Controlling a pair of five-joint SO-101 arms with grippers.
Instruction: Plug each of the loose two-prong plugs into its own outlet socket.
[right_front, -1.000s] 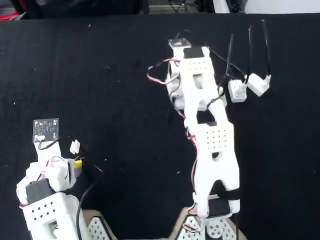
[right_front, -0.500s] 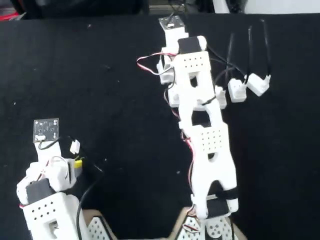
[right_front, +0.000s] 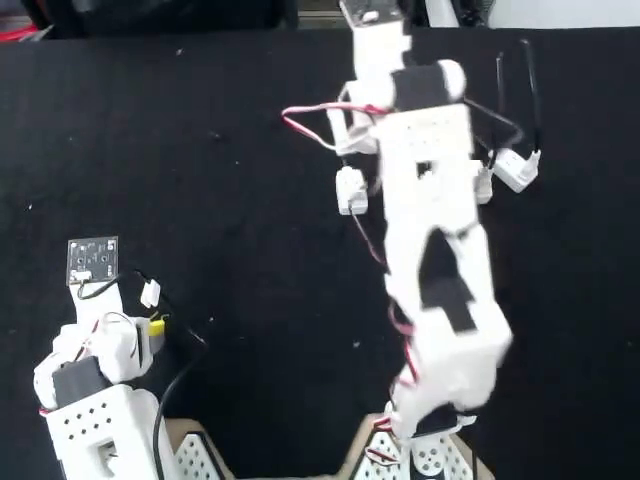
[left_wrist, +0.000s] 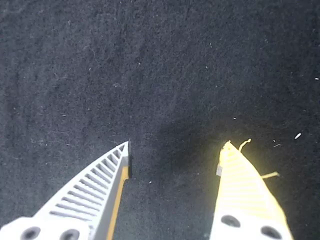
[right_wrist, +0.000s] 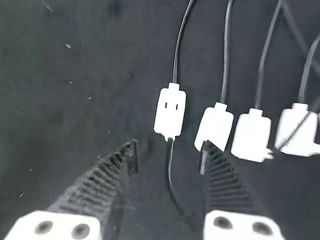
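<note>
Just past the tips of my open right gripper (right_wrist: 167, 152) lies a white outlet block (right_wrist: 170, 112) showing two slots, with a thin black cable leaving each end. Beside it lie three more white blocks (right_wrist: 215, 127) (right_wrist: 252, 135) (right_wrist: 297, 130), each on its own black cable. From above, the right arm (right_front: 430, 170) stretches to the table's far edge; a white block (right_front: 350, 190) lies to its left and another (right_front: 515, 168) to its right. My left gripper (left_wrist: 175, 150) is open over bare black cloth, holding nothing, and its arm (right_front: 100, 350) sits folded at the near left.
Black cloth (right_front: 200, 150) covers the whole table. Black cables (right_front: 530, 90) run from the blocks toward the far edge. A red and white wire loop (right_front: 310, 125) hangs off the right arm. Both arm bases stand at the near edge.
The right arm has risen higher above the table, its wrist now at the top of the high view, covering one of the right-hand blocks. The left arm has not moved.
</note>
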